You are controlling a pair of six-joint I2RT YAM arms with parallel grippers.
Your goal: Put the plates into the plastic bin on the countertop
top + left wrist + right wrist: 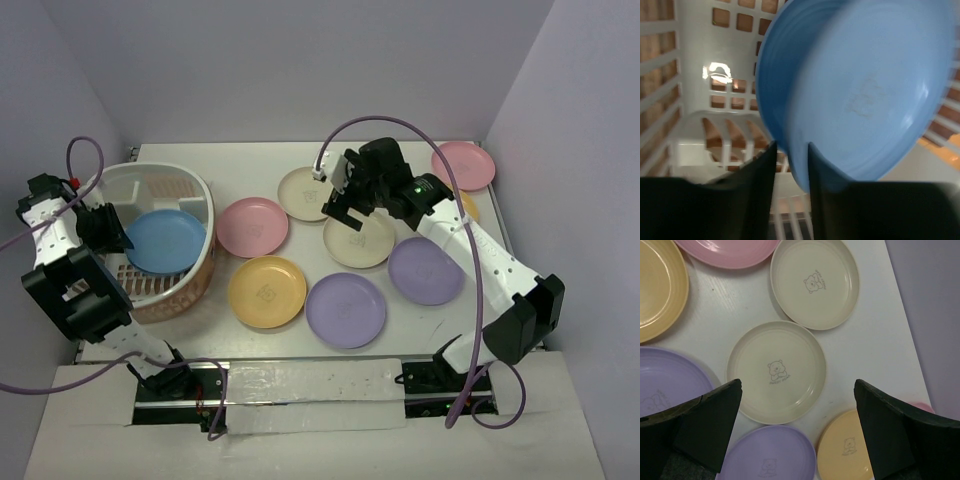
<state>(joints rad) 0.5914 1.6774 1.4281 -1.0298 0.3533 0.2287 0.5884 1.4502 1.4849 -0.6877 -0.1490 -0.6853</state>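
Note:
A blue plate (165, 240) lies tilted inside the plastic bin (190, 185) at the left of the countertop (210, 165). My left gripper (115, 232) reaches into the bin. In the left wrist view its fingers (817, 190) stand slightly apart around the blue plate's (865, 90) rim, a thin gap showing on one side. My right gripper (340, 195) hovers wide open over a cream plate (776, 371), holding nothing. Around it lie a second cream plate (305, 193), pink plates (252, 226) (463, 165), lilac plates (425, 270) (345, 309) and a yellow plate (266, 291).
An orange plate (467, 207) is partly hidden under the right arm near the right wall. Lilac-grey walls bound the countertop on three sides. The bin's slotted wall (690, 125) surrounds the left fingers closely.

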